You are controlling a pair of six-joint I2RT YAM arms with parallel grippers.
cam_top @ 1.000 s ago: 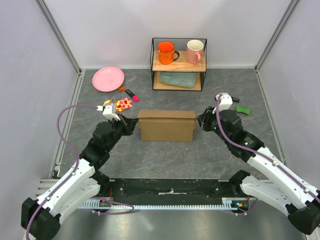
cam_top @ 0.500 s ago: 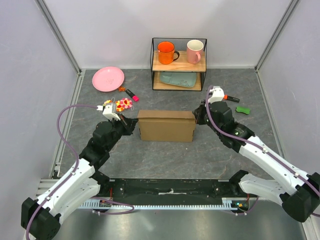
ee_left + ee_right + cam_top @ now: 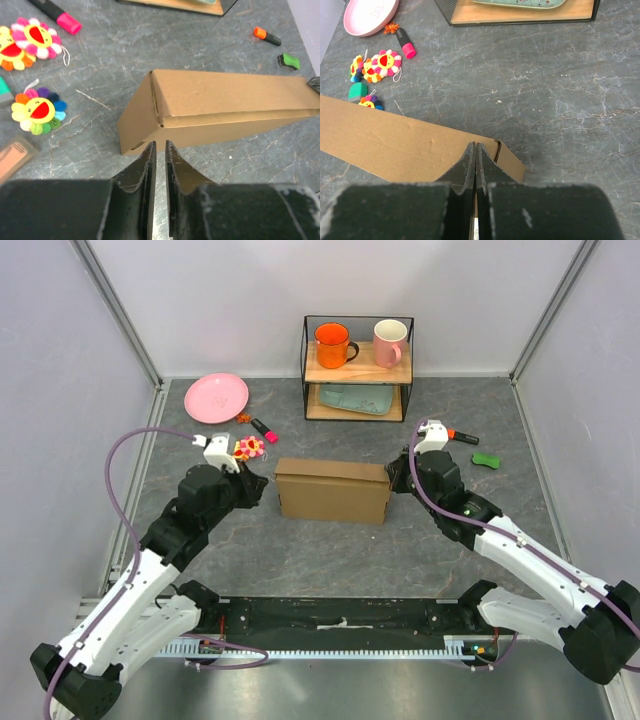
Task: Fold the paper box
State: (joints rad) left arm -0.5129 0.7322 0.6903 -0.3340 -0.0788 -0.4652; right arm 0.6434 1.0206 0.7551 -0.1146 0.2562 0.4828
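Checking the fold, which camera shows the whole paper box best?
The top external view: the paper box appears whole, both ends visible. The left wrist view shows its near end and top seam; the right wrist view shows only part of its top and one corner.

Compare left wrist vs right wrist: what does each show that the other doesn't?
Left wrist only: the left gripper, open a slit, near one end of the paper box; that end face and a long side of the box; an orange marker; a green piece.
Right wrist only: the right gripper, shut, its tips over a corner of the box; the pink plate.
Both: the box, the flower toys, the pink marker, the gray table.
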